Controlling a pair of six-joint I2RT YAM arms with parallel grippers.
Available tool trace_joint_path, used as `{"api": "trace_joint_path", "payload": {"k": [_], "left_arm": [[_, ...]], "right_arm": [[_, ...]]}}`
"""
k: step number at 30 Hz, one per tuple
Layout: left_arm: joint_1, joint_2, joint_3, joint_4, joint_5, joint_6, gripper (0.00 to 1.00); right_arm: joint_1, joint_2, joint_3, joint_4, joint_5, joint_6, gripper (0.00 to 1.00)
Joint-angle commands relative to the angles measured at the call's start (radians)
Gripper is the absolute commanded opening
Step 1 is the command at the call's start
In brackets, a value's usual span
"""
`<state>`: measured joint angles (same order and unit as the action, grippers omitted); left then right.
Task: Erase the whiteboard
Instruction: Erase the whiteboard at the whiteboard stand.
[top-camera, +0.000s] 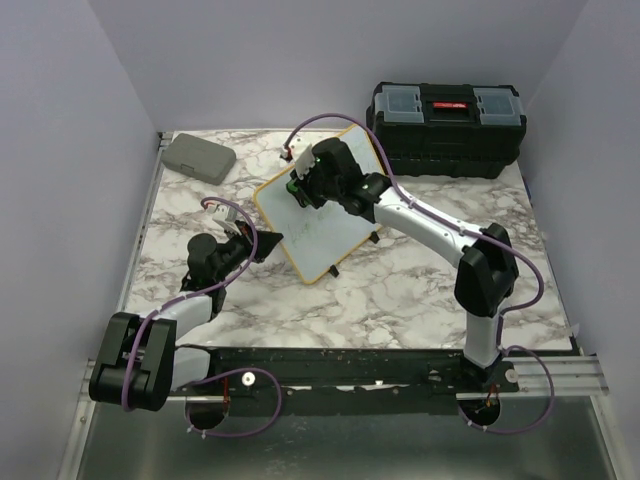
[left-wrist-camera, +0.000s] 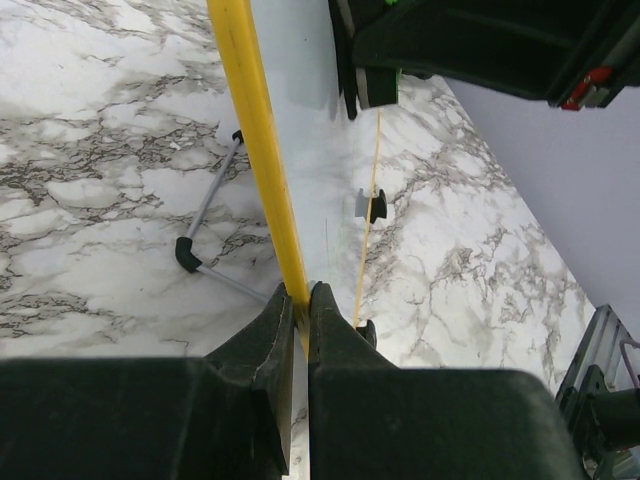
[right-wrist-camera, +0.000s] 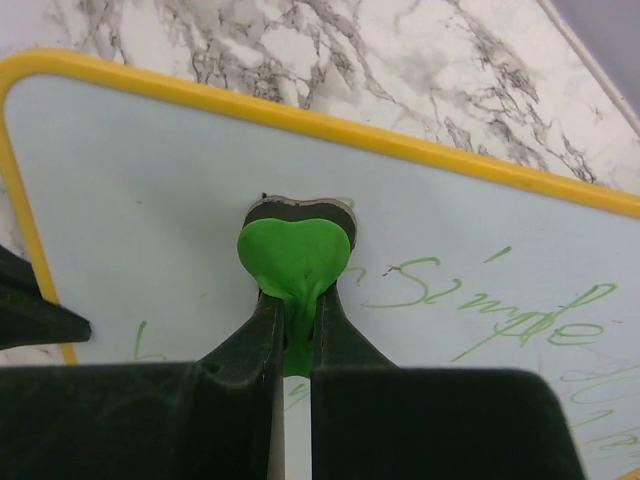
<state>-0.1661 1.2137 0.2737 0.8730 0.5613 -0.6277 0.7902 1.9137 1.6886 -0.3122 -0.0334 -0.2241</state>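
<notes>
The whiteboard (top-camera: 322, 228) sits near the middle of the marble surface (top-camera: 400, 290), in front of a black toolbox (top-camera: 447, 115) and to the right of a grey case (top-camera: 198, 157). It is not square to the surface. From the top view its long axis runs diagonally from near-left to far-right, with one short edge towards the left arm and the other towards the toolbox. It leans rather than lies flat, its written face turned up and towards the right arm. A thin wire leg (left-wrist-camera: 205, 210) props it from behind, and a small black foot (left-wrist-camera: 372, 205) shows at its lower edge.

The left hand (left-wrist-camera: 300, 295) is closed on the yellow frame (left-wrist-camera: 255, 130) at the near-left short edge, with one finger on each side of the rim.

The right hand (right-wrist-camera: 293, 300) is closed on a green heart-shaped eraser (right-wrist-camera: 293, 255), whose dark pad lies against the board's face near the upper long edge, towards the left end. Green handwriting (right-wrist-camera: 430, 285) runs along the long axis to the right of the eraser, and a few more strokes show at the lower left.
</notes>
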Motion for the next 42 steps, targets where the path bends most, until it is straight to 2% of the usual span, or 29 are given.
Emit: {"api": "trace_joint_path", "payload": {"k": [1,5,10,14,17,21,28,36,42], "left_arm": [[-0.019,-0.008,0.014,0.006,0.068,0.069,0.00],[-0.021,0.000,0.018,0.011,0.069,0.068,0.00],[-0.023,0.001,0.024,0.010,0.068,0.068,0.00],[-0.023,0.002,0.022,0.010,0.066,0.069,0.00],[-0.023,0.004,0.022,0.015,0.068,0.068,0.00],[-0.023,0.000,0.019,0.014,0.068,0.068,0.00],[-0.023,0.003,0.022,0.014,0.071,0.068,0.00],[-0.024,0.002,0.025,0.008,0.070,0.068,0.00],[-0.024,0.000,0.024,0.003,0.068,0.072,0.00]], "right_arm": [[-0.020,0.056,0.068,-0.018,0.060,0.015,0.01],[-0.012,0.069,0.093,-0.061,-0.113,-0.004,0.01],[0.027,0.061,0.056,-0.091,-0.218,-0.069,0.01],[0.026,0.028,-0.021,-0.060,-0.171,-0.088,0.01],[0.022,0.014,-0.061,-0.020,-0.051,-0.069,0.01],[-0.024,0.023,-0.035,-0.007,0.018,-0.019,0.01],[-0.036,0.050,0.060,-0.011,0.026,-0.008,0.01],[-0.030,0.105,0.169,-0.068,-0.107,0.005,0.01],[-0.016,0.047,0.004,-0.064,-0.204,-0.051,0.01]]}}
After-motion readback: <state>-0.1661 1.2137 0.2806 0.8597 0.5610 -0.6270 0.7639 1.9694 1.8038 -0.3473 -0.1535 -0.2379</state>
